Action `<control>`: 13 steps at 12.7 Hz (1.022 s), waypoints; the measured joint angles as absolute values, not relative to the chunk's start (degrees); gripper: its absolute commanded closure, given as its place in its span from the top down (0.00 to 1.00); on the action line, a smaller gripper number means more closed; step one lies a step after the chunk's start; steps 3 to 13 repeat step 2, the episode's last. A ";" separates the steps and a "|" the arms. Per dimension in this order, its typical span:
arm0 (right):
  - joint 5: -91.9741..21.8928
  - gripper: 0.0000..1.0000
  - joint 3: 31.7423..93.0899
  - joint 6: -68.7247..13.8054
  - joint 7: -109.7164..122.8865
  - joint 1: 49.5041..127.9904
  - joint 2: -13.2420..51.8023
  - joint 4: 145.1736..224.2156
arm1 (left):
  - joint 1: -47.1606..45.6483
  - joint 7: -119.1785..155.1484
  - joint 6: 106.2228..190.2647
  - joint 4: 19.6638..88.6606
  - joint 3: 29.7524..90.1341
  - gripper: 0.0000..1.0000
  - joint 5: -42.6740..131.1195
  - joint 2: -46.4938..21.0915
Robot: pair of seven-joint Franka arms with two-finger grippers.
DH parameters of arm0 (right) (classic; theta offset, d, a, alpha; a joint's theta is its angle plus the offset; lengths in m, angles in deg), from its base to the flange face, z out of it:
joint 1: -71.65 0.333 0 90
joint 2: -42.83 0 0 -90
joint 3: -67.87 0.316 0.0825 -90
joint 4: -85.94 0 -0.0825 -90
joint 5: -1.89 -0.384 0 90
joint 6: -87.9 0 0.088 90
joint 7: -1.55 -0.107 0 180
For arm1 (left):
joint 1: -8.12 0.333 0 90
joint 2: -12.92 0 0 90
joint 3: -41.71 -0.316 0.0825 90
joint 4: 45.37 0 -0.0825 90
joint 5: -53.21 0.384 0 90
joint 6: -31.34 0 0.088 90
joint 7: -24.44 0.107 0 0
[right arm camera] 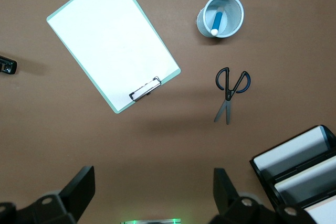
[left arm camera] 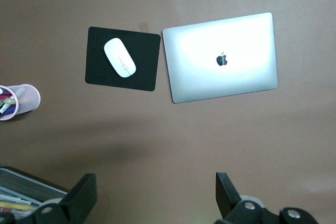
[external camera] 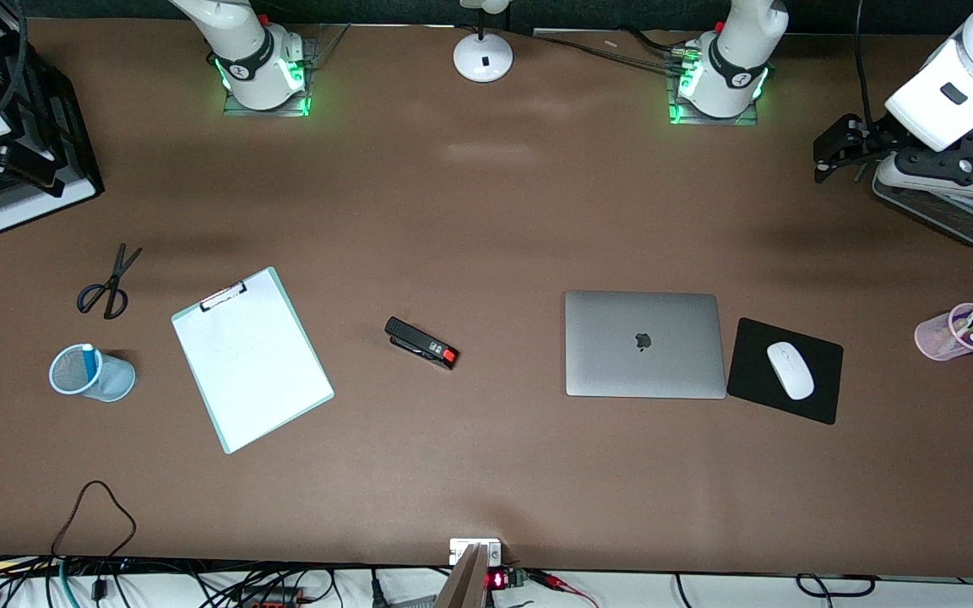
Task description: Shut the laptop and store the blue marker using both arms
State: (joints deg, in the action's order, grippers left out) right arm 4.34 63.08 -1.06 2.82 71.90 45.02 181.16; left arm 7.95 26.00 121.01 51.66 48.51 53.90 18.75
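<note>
You have open brown bench (external camera: 486, 473) all around the laptop (external camera: 644, 344), shut flat, its edge just beside the black mouse pad (external camera: 785, 370) at its 3 o'clock. The blue marker (external camera: 89, 361) stands in the mesh cup (external camera: 91, 372), at 8 o'clock from the clipboard (external camera: 252, 359). Left end effector (left arm camera: 152, 203), jaws spread, hangs over the wire tray (external camera: 951, 207); right end effector (right arm camera: 152, 195), also spread, hangs over bare bench.

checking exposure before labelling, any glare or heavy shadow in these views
Left wrist view: the laptop lid is blown out to near white around its logo. Front view: the same lid reads even grey, with green glow at both arm bases. Right wrist view: soft shadows beside the scissors and clipboard.
</note>
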 measured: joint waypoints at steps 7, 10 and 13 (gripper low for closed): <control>4.34 1.00 63.11 -1.06 2.86 71.93 45.02 181.16 | 7.91 26.03 121.01 51.54 48.55 1.00 53.88 18.75; 4.34 1.00 63.11 -1.06 2.86 71.93 45.02 181.16 | 7.91 26.03 121.01 51.54 48.55 1.00 53.88 18.75; 4.34 1.00 63.11 -1.06 2.86 71.93 45.02 181.16 | 7.91 26.03 121.01 51.54 48.55 1.00 53.88 18.75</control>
